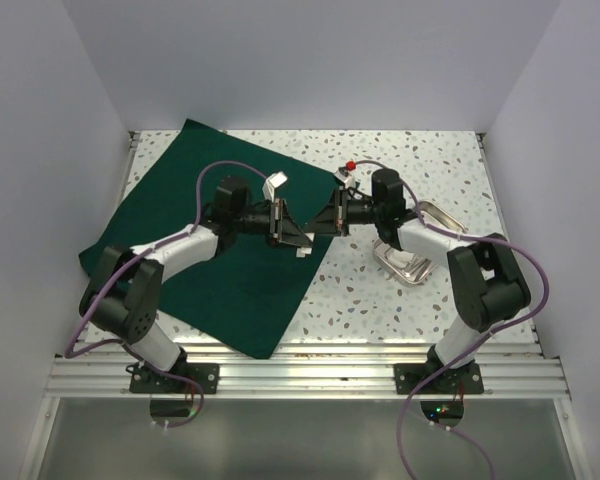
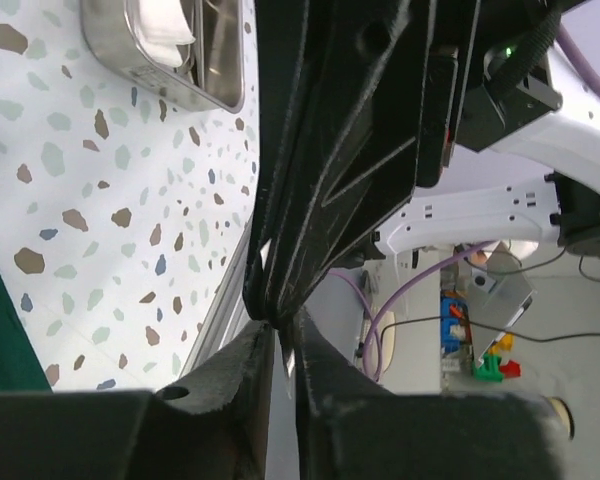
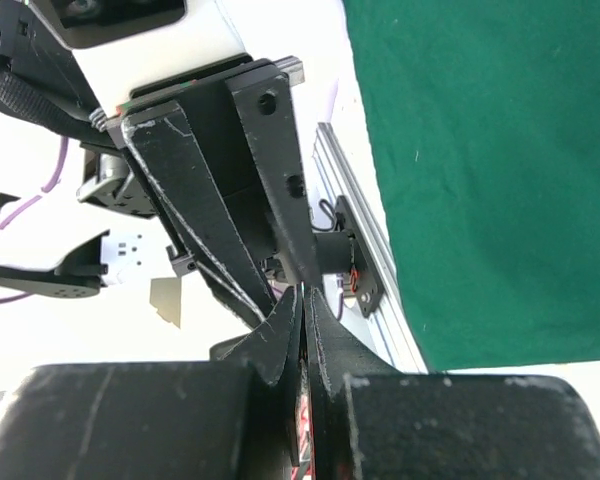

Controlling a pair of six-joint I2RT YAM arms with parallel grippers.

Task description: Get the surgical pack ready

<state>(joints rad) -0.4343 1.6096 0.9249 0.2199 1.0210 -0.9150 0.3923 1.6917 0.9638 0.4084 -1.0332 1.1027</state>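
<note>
Status at inspection: transfer between arms at mid-table, judged as step in hand. Found cloth (image 1: 200, 170) of pack spread flat over left half of table (image 1: 420, 170), one corner toward far wall, right edge running beneath both grippers; not yet folded, no instruments noted on it. Found left gripper (image 1: 302, 238) and right gripper (image 1: 322, 226) tip to tip above that right edge, touching or nearly so. Right jaws pressed fully together, with nothing identifiable between them. Left jaws narrow, with a thin slit visible from left wrist; cannot tell whether anything is pinched there. Noted small white piece (image 1: 302, 253) just on near side of fingertips in top view; unable to say whether held or lying at cloth edge. Located tray (image 1: 412, 268) on right side, partly under right arm, apart from cloth, with something white inside as seen from left wrist. Judged task at early stage: cloth laid, contents not yet on it. Required for next move: firm hold confirmed by one gripper before release by other, then clean separation without dragging cloth edge, then passed item laid on cloth. Recommend slow, small motions, given close contact of both sets of fingers.
</note>
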